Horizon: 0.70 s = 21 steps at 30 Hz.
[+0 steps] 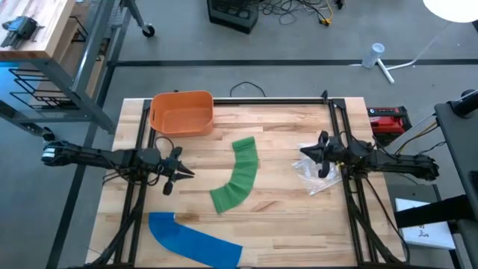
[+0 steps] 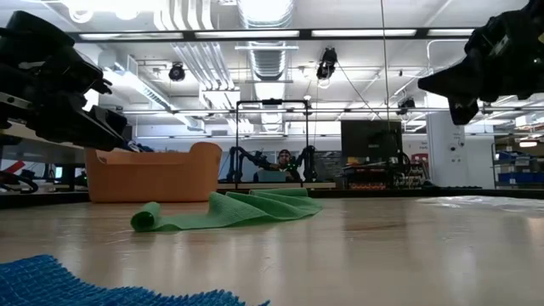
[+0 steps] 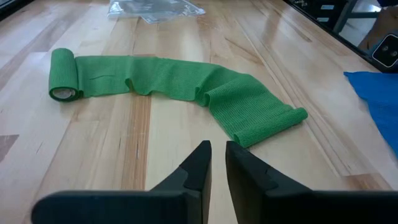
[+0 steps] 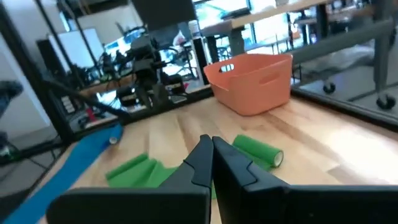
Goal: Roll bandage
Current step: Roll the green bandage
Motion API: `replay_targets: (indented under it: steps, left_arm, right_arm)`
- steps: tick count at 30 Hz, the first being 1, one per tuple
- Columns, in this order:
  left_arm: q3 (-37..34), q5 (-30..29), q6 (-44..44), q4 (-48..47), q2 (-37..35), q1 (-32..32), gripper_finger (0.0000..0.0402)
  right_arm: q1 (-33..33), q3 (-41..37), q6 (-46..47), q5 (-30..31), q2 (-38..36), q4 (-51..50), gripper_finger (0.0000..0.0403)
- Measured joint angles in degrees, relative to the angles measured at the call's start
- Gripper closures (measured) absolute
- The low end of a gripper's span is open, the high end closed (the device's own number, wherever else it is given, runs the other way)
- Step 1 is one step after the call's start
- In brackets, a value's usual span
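A green bandage (image 1: 237, 175) lies unrolled in a curved strip at the table's middle, flat on the wood. Its far end is rolled into a small roll (image 3: 63, 75), which also shows in the right wrist view (image 4: 258, 150). Its near end (image 3: 273, 121) is curled over. My left gripper (image 1: 181, 173) hovers to the left of the bandage's near end, fingers nearly shut, holding nothing. My right gripper (image 1: 308, 152) hovers to the right of the bandage, shut and holding nothing.
An orange bin (image 1: 181, 112) stands at the far left of the table. A blue bandage (image 1: 193, 239) lies at the near edge. A clear plastic wrapper (image 1: 314, 175) lies under my right gripper.
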Motion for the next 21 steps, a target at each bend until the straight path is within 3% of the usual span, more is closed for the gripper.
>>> replay_targets:
  steps: [4, 12, 14, 17, 21]
  left_arm:
    - [0.0, 0.0, 0.0, 0.0, 0.0, 0.0, 0.0363]
    - [0.0, -0.4, -0.6, 0.2, 0.0, 0.0, 0.0363]
    - [0.0, -5.6, -1.2, 2.0, 0.0, 0.4, 0.0363]
    - [0.0, -12.8, 3.0, 9.8, 0.2, 0.4, 0.0363]
    - [0.0, -13.6, 3.3, 27.6, 1.2, 0.4, 0.0363]
  right_arm:
    - [0.0, 0.1, -2.2, 2.4, 0.3, 2.6, 0.0403]
    - [0.1, 0.1, 10.7, -2.1, 0.4, 9.4, 0.0403]
    - [0.2, 0.1, 11.3, -2.5, 0.4, 13.1, 0.0403]
    - [0.2, 0.2, 8.7, 0.6, 0.9, 19.5, 0.0403]
    - [0.2, 0.2, 5.0, 8.9, 2.4, 25.9, 0.0403]
